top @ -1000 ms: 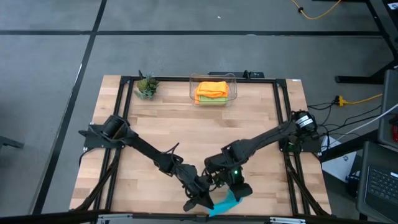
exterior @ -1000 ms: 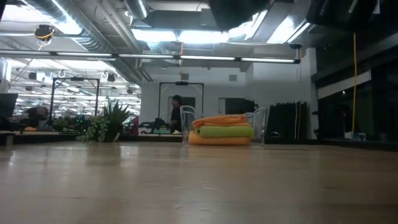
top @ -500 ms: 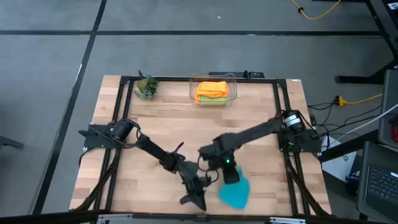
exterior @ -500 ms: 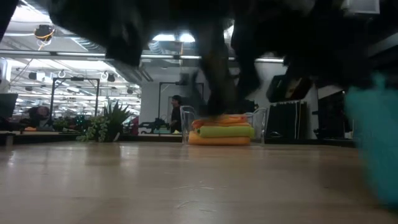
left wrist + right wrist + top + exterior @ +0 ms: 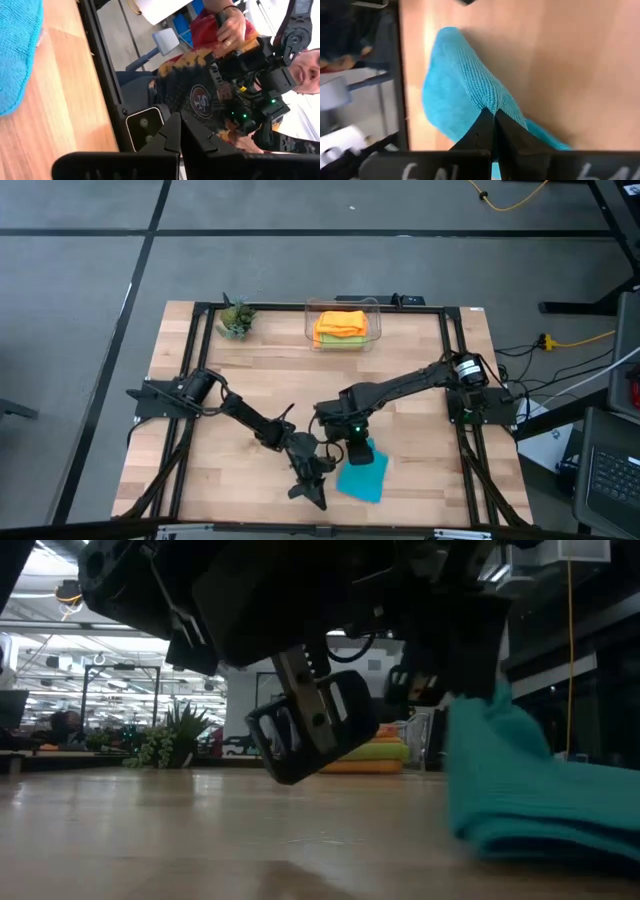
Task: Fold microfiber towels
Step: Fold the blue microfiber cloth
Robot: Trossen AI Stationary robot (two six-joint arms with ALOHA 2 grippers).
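Your right gripper (image 5: 493, 125) has its fingers pinched together on an edge of the teal towel (image 5: 363, 476); in the right wrist view the cloth bunches up right at the tips and trails away from them across the wood. From above, that gripper (image 5: 356, 448) sits at the far edge of the towel, which lies as a folded blue patch on the worktop (image 5: 400, 345) near the front edge, a little right of the middle. The low view shows the teal towel (image 5: 530, 795) lying doubled on the wood, with one part lifted up toward the dark gripper body above it.

Your left gripper (image 5: 180, 131) has its fingers pressed together with nothing between them. From above it (image 5: 314, 498) sits just left of the teal towel, pointing toward the front edge of the worktop, apart from the cloth. Its wrist view catches a strip of the teal towel (image 5: 17, 50) on the wood off to one side, the black frame rail, and beyond the worktop a person (image 5: 210, 90) in a dark patterned shirt handling a dark device.

At the far edge of the worktop you have the clear bin (image 5: 343, 326) with the folded orange towel (image 5: 341, 323) on top of the stack and the green towel (image 5: 340, 340) showing beneath it. The potted plant (image 5: 236, 318) stands to the left of the bin, well apart from both grippers.
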